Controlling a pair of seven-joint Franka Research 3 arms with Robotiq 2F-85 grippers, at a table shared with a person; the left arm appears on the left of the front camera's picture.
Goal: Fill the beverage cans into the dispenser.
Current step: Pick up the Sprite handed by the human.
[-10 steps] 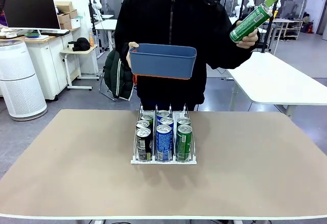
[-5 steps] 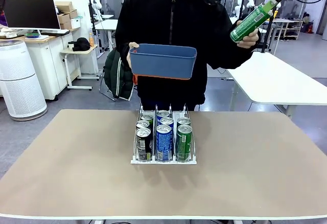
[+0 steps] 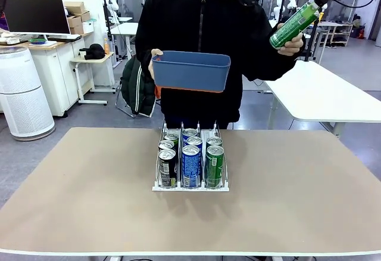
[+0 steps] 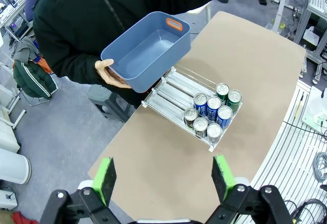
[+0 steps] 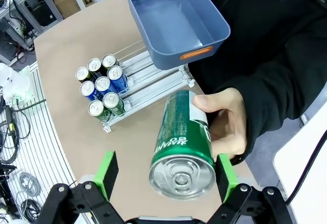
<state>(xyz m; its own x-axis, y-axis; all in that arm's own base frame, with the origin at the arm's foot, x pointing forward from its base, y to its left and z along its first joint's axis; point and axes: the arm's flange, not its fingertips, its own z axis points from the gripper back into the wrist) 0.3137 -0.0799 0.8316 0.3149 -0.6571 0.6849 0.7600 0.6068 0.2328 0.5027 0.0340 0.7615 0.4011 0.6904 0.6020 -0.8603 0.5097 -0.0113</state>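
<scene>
Since a second before, the person's hand point(image 3: 290, 45) had lifted the green can point(image 3: 293, 25) slightly. My right gripper point(image 5: 166, 175) gaped around it; my left gripper point(image 4: 162, 178) stood spread above the bench point(image 3: 89, 183). Eight cans stood in the dispenser point(image 3: 190, 185).

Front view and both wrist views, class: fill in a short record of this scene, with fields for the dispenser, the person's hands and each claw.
dispenser: white three-lane rack on the table, eight cans standing at its near end
person's hand with tub: holds an empty blue tub above the rack's far end
person's other hand: holds up a green can, top toward the right claw
right claw: open, pads either side of that can's top
left claw: open, empty, high above the table
</scene>
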